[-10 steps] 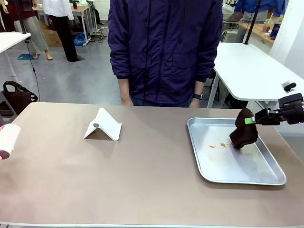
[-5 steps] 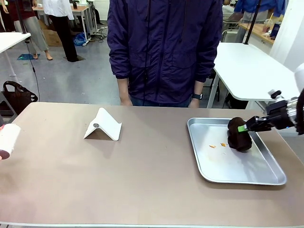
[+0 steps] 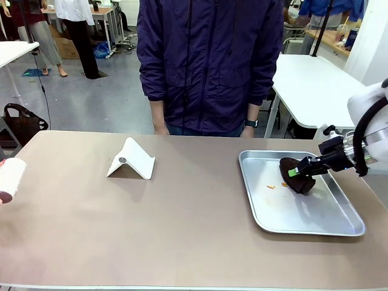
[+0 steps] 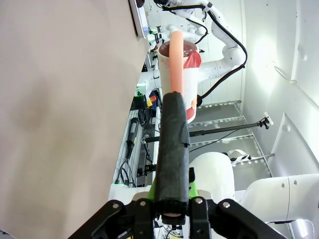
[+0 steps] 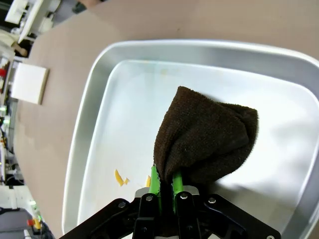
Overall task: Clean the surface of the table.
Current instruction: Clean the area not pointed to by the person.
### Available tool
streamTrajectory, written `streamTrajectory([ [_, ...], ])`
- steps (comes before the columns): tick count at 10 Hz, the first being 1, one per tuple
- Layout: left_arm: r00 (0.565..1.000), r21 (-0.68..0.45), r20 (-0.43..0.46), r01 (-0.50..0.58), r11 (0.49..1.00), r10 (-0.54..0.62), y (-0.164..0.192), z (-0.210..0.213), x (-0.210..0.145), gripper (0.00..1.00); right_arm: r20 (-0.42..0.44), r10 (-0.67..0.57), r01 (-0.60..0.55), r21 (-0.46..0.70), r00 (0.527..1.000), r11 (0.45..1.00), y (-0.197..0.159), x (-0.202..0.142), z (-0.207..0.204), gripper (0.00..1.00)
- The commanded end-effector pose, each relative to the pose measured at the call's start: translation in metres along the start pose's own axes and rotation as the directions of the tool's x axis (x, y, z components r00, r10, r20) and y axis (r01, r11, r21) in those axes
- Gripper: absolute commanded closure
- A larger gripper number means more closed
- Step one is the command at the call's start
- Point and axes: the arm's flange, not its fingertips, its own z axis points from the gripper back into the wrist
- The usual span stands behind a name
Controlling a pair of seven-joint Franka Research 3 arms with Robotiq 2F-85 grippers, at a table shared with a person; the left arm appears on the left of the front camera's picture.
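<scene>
**Right arm.** Comes in from the right side, forearm sloping down, reaching left over the metal tray [image 3: 303, 225]. The right gripper [image 3: 294, 173] is clamped tight on a dark brown cloth [image 3: 301, 183]. In the right wrist view the green pads pinch a fold of the cloth, and the rest bunches out ahead of them onto the tray floor. The cloth's lower edge touches the tray.

**Left arm.** The left gripper [image 4: 172, 191] is closed on the black foam-wrapped handle [image 4: 172, 144] of a roller. An orange stem [image 4: 176, 59] runs on from the handle to a white roll [image 4: 188, 74] with a dark red end.

**Table.** The table [image 3: 182, 230] spans the whole foreground, brownish-taupe and matte. It carries the tray at right and a white folded stand [image 3: 131, 159] left of centre.

**Hidden or unclear.**
- The right fingertips are buried in the cloth.
- Small orange crumbs [image 3: 270, 186] lie on the tray just left of the cloth, too small to identify.
- In the front view the roll is cut off by the left edge.
- A person [image 3: 209, 60] stands at the far side, with hands mostly hidden behind the table edge.
</scene>
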Motion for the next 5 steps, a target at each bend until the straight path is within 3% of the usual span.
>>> streamTrajectory([
  [1,1.0,-0.007,0.011,0.014,1.0,-0.014,-0.005,-0.002,-0.001,0.78,-0.046,0.02,-0.02,-0.002,0.999,1.0,0.004,-0.013,-0.028,0.89],
  [5,1.0,-0.007,0.011,0.014,1.0,-0.014,-0.005,-0.002,-0.001,0.78,-0.098,0.109,-0.104,0.055,0.989,0.993,0.038,-0.026,-0.05,0.89],
])
